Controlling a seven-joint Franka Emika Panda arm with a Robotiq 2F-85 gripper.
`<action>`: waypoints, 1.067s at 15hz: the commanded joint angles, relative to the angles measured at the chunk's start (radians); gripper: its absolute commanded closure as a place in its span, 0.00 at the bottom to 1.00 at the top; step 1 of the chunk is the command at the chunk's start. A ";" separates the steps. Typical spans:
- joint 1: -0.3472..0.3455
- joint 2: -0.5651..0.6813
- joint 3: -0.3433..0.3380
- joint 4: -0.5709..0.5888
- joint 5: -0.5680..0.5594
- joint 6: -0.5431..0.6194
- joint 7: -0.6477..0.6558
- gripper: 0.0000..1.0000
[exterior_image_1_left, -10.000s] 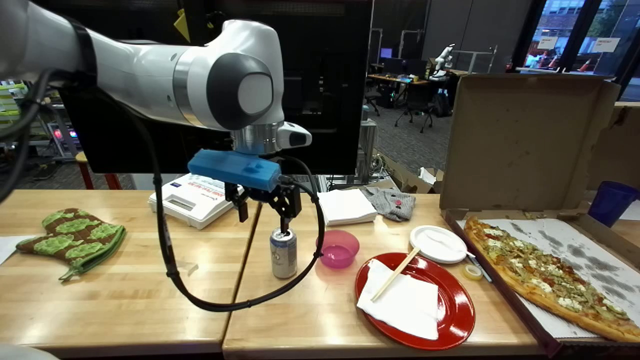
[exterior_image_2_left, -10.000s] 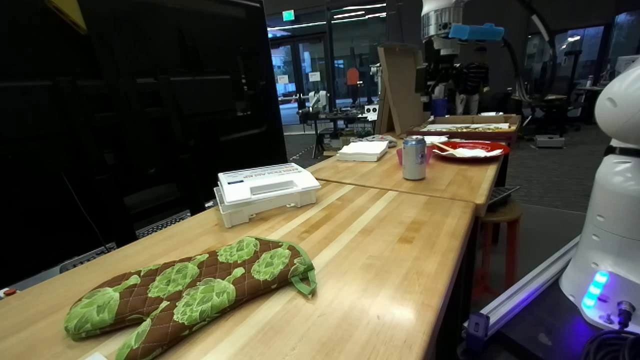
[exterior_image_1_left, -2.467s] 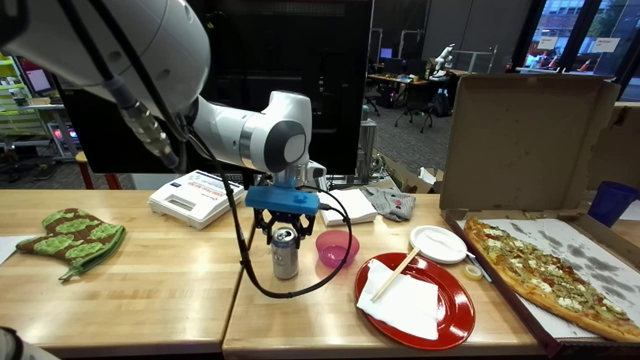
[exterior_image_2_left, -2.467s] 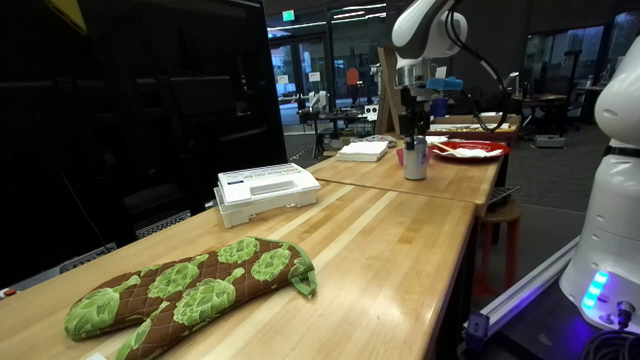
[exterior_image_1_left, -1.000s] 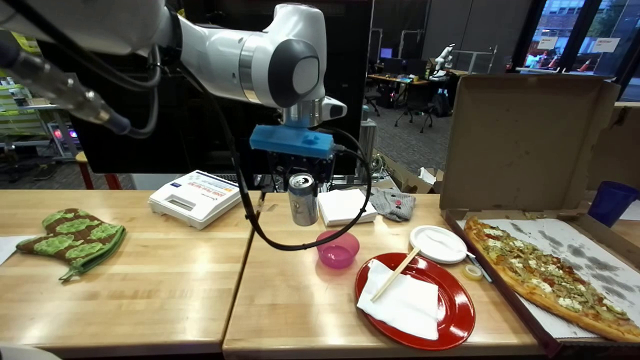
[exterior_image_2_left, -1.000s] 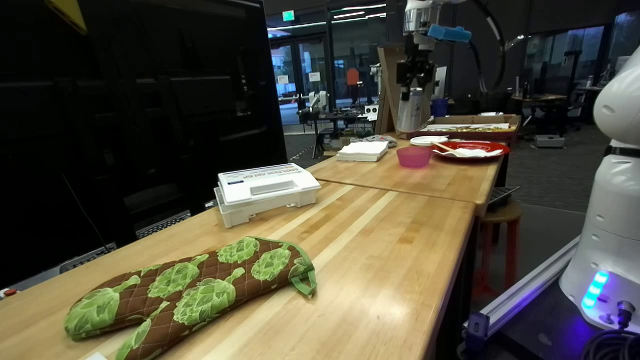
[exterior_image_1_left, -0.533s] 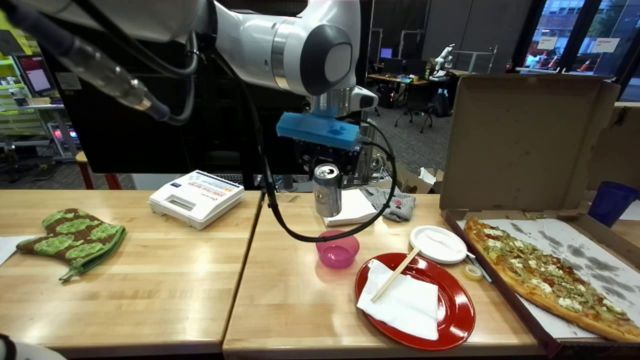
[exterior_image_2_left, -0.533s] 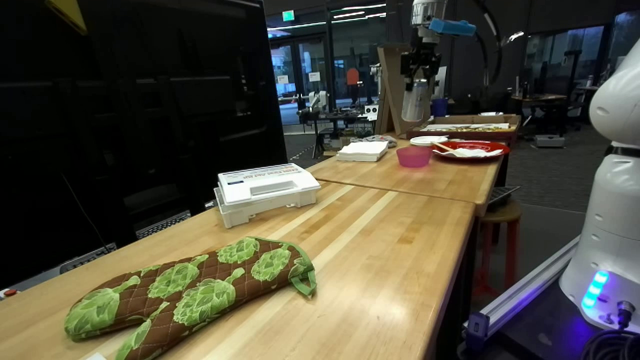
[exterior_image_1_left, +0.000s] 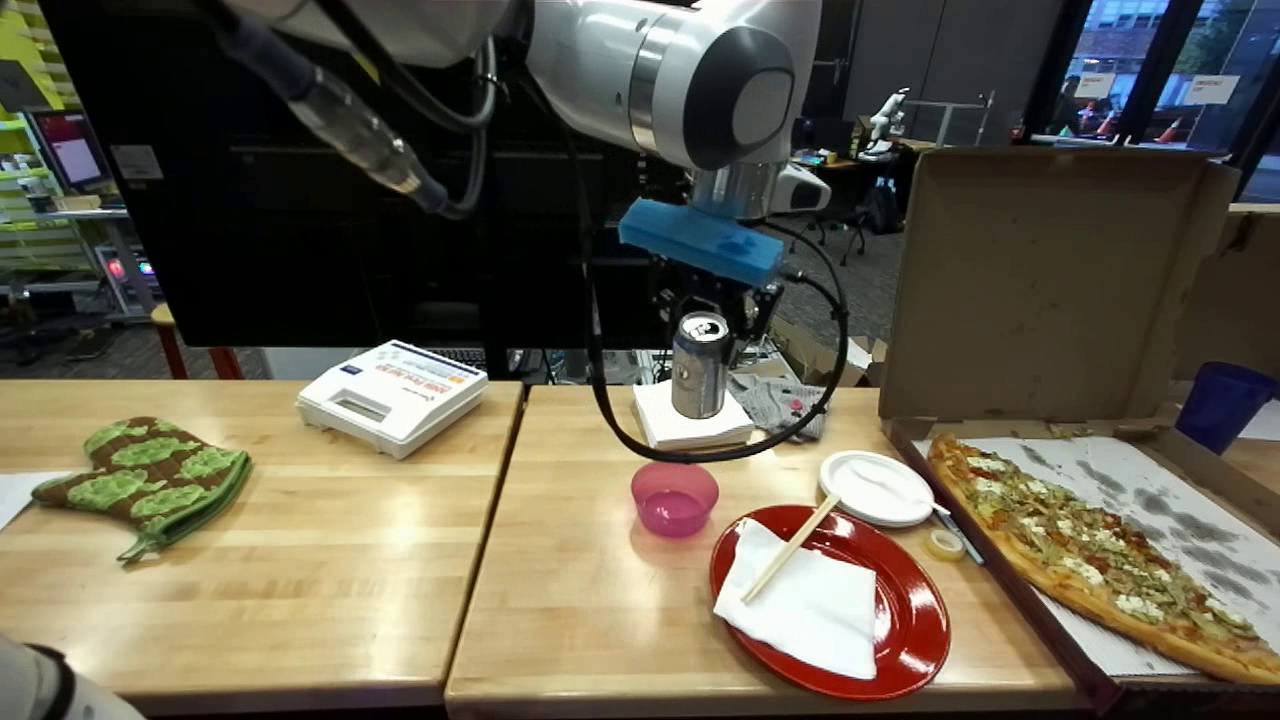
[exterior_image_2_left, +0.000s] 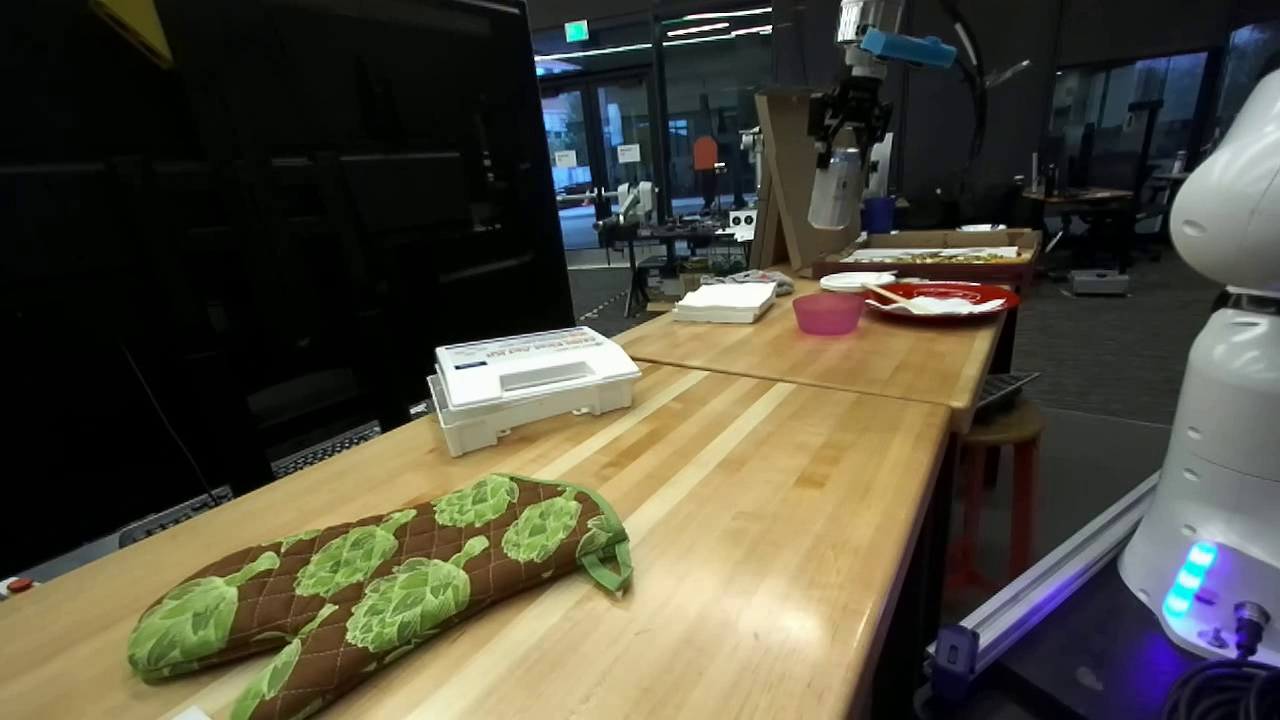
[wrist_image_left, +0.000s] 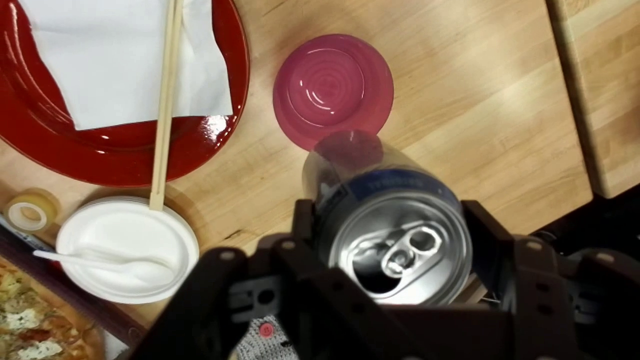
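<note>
A silver can with a blue band hangs in the air above the table, with its top tab opened. My gripper is closed around its upper part, one black finger on each side of the lid. In an exterior view the can leans slightly. A pink bowl stands on the table below; in the wrist view the can's far end overlaps the rim of this bowl. From an exterior view the can covers part of a stack of white napkins behind it.
A red plate carries a napkin and chopsticks. White plates, a tape roll and an open pizza box stand beside it. A grey knit item, a white case and an oven mitt also lie about.
Ten seconds ago the can stood on the table, apart from the gripper. It was then gripped and lifted; over the last second it has moved toward the pizza box side.
</note>
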 joint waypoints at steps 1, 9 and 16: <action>-0.021 0.074 -0.013 0.116 0.048 -0.069 0.016 0.54; -0.062 0.192 -0.018 0.268 0.110 -0.132 0.044 0.54; -0.084 0.271 -0.012 0.347 0.112 -0.145 0.081 0.54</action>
